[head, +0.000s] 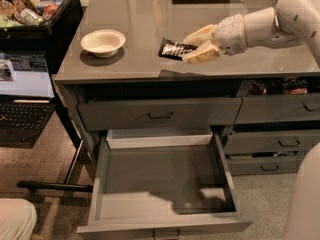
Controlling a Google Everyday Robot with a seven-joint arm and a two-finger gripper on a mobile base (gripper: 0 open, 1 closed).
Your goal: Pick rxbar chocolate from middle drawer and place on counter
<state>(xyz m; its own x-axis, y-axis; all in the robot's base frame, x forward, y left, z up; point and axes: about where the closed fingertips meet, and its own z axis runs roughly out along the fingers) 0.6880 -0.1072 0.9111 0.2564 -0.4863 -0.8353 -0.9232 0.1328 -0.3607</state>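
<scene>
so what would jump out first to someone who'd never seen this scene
The pale gripper draws the eye first, reaching over the front of the counter with the black rxbar chocolate clamped between its two fingers. Below it the middle drawer stands pulled wide open. A white bowl sits on the counter to the left of the bar.

You see the gripper (189, 49) above the counter (130, 14), its cream-yellow fingers (202, 55) on a white arm (260, 26), closed on the rxbar chocolate (172, 49), which is black with white lines of print. The counter is glossy grey-taupe with a thin dark edge, and the bowl (103, 42) on it is off-white. The middle drawer (150, 179) is plain grey inside, with a dark shadow patch on its floor.
</scene>
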